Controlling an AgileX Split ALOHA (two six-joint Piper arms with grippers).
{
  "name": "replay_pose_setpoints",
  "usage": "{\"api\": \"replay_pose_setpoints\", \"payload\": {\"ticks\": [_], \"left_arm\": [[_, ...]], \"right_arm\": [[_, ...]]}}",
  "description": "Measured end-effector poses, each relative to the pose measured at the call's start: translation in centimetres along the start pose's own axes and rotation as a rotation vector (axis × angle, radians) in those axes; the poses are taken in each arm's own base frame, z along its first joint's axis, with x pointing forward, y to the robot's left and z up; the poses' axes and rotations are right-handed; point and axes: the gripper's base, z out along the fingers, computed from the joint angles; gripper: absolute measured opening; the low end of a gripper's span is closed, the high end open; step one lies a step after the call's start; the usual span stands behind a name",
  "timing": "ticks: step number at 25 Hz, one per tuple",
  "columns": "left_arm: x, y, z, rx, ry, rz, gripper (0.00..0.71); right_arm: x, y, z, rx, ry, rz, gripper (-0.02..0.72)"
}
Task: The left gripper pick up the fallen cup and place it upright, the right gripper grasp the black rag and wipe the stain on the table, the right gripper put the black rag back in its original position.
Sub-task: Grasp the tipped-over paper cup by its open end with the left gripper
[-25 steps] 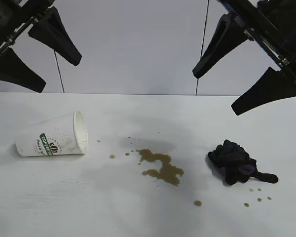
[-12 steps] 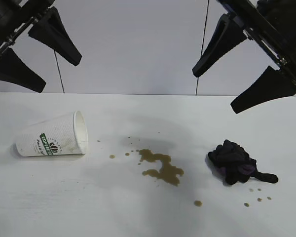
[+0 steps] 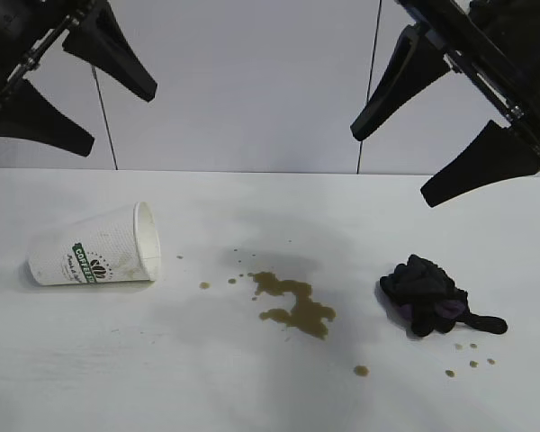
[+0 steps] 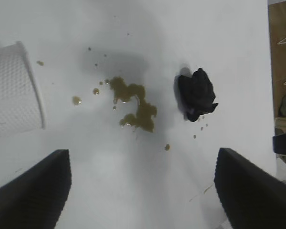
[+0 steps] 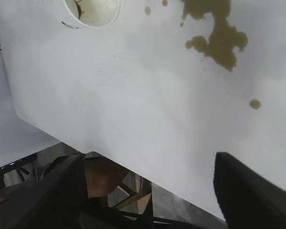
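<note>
The cup (image 3: 94, 246) lies on its side on the white bench (image 3: 162, 378), toward the left in the exterior view, its open mouth turned toward the middle and its green band facing the camera. Near the middle of the bench sits the stain (image 3: 292, 304), an irregular brown blotch with small droplets scattered between it and the cup, and one larger drop just off its right side toward the front edge. The rag (image 3: 427, 295) rests to the right of the stain, apart from it, a knobbly black bundle with a purple tinge and a thin tail sticking out to the right; a few tiny brown specks lie on the bench just in front of it. The left claw (image 3: 81, 94) hangs high above the cup at the upper left, clear of the bench, its two wedge fingers spread wide with nothing between them. The right claw (image 3: 432, 130) hangs high at the upper right, above the rag, fingers likewise spread and empty. The left wrist view looks down between the left claw's fingers on the cup's dimpled wall, the stain and the rag. The right wrist view shows the cup's mouth, the stain and the bench's front edge.
</note>
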Motion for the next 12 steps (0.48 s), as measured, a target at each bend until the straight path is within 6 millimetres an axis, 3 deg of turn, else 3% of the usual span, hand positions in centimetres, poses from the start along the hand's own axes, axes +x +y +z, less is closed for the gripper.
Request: {"api": "replay_pose_setpoints", "payload": {"ticks": [4, 6, 12], "left_arm": [[-1.7, -2.4, -1.0, 0.055, -0.025, 0.257, 0.594], [-2.0, -3.7, -1.1, 0.038, -0.008, 0.479, 0.594], [-0.2, -5.2, 1.5, -0.175, 0.257, 1.095, 0.594]], "right_arm": [[0.0, 0.0, 0.0, 0.000, 0.001, 0.000, 0.516], [0.0, 0.0, 0.0, 0.000, 0.001, 0.000, 0.516], [0.0, 0.0, 0.0, 0.000, 0.002, 0.000, 0.516]]}}
